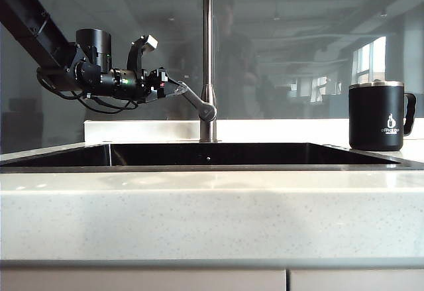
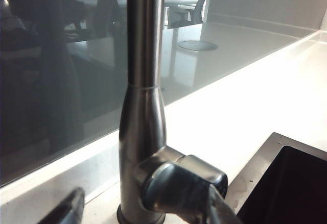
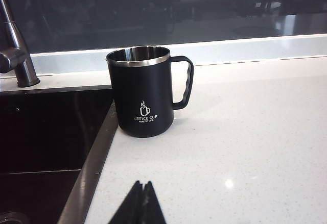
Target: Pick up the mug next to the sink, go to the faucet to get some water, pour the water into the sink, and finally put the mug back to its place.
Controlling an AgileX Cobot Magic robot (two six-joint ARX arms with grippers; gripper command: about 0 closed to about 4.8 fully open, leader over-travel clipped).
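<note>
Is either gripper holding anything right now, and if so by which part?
Yes. The left gripper is clamped on the faucet lever. The right gripper is shut, short of the mug on the counter.

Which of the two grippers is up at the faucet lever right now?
The left gripper, jaws closed on the lever of the faucet. The right gripper is shut, back over the counter short of the mug.

Pale speckled stone counter [image 1: 212,211], glossy, with cabinet fronts [image 1: 132,281] below its front edge. Dark glass panel [image 1: 298,52] behind, reflecting an office ceiling, bright windows [image 1: 372,59] at right. A low stone ledge [image 1: 278,129] runs along the glass.
</note>
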